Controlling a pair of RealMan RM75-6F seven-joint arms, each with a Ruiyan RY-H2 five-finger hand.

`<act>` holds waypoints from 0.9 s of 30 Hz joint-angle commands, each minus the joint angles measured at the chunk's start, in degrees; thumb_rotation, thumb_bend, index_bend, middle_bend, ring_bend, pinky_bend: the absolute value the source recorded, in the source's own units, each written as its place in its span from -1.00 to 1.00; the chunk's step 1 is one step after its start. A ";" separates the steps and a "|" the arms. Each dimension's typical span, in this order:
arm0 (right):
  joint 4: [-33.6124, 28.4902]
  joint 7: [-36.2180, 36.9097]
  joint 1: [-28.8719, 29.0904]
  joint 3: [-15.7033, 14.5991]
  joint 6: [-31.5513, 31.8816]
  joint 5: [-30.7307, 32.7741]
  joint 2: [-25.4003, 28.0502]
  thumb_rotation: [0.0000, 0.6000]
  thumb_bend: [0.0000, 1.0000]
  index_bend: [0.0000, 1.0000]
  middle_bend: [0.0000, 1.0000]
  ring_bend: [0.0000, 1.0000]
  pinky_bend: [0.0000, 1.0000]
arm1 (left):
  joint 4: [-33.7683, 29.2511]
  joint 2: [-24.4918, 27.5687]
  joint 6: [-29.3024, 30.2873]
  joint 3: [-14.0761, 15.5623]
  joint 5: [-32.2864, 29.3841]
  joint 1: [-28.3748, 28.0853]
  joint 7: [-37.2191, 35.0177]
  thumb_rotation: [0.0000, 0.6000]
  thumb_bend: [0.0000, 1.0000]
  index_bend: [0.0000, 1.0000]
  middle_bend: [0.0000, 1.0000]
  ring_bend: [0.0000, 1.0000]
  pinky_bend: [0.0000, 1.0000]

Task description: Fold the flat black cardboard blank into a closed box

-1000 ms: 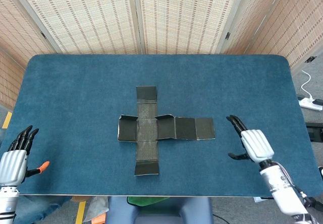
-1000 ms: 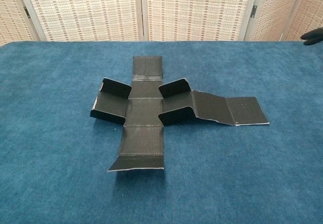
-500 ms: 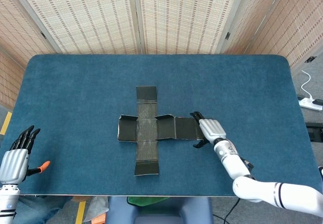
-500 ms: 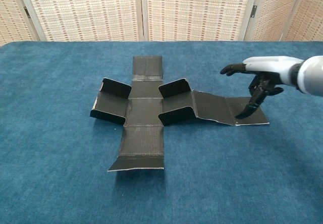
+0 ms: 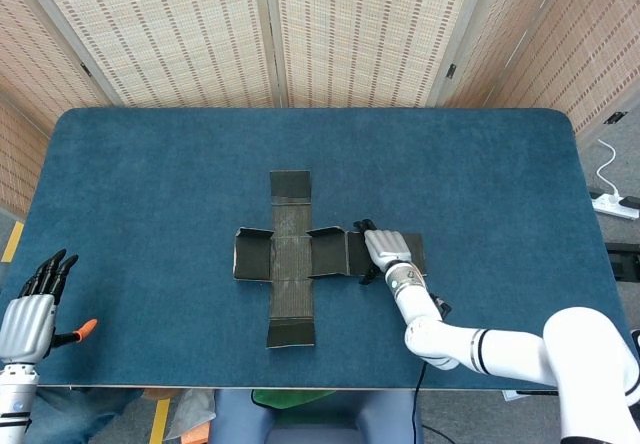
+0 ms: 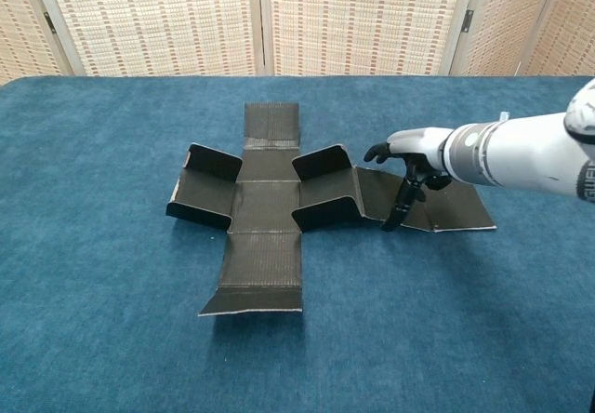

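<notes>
The black cardboard blank (image 5: 290, 264) lies as a cross in the middle of the blue table. In the chest view the blank (image 6: 265, 210) has its two side flaps by the centre panel bent up, and a long two-panel arm stretching right. My right hand (image 5: 385, 247) hovers over that arm. In the chest view the right hand (image 6: 416, 148) has its thumb pointing down at the panel's front edge and its fingers pointing left by the back edge, holding nothing. My left hand (image 5: 30, 314) stays at the table's front left corner with its fingers straight and apart, and is empty.
The blue cloth table (image 5: 150, 184) spreads wide around the blank. Woven screens (image 5: 350, 34) stand behind the far edge. A white power strip (image 5: 615, 204) lies on the floor off the right side.
My right hand has swept left from the table's right side onto the blank's right arm and dropped its fingertips to the panel. The left hand and the blank have not moved.
</notes>
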 commanded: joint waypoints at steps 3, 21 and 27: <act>1.36 -0.68 0.82 -0.81 0.32 0.94 -0.97 1.00 -0.89 -1.00 -1.00 0.44 0.93 | 0.36 -0.09 -0.13 -0.05 -0.41 0.06 -0.19 1.00 -0.62 -0.79 -0.94 -0.90 -0.64; 2.95 -2.50 2.59 -0.95 1.41 2.04 -2.59 1.00 -0.60 -0.43 -0.43 0.52 0.99 | 3.50 -1.68 -5.19 -1.63 -0.15 -4.33 -3.21 1.00 -0.61 -0.66 -0.85 -0.62 -0.49; -1.60 -0.70 1.52 -0.65 2.89 -2.19 -0.66 1.00 -0.56 -0.30 -0.28 0.55 1.00 | 11.31 -8.08 -10.25 -5.49 -0.20 -11.67 -4.86 1.00 -0.60 -0.41 -0.53 0.19 0.24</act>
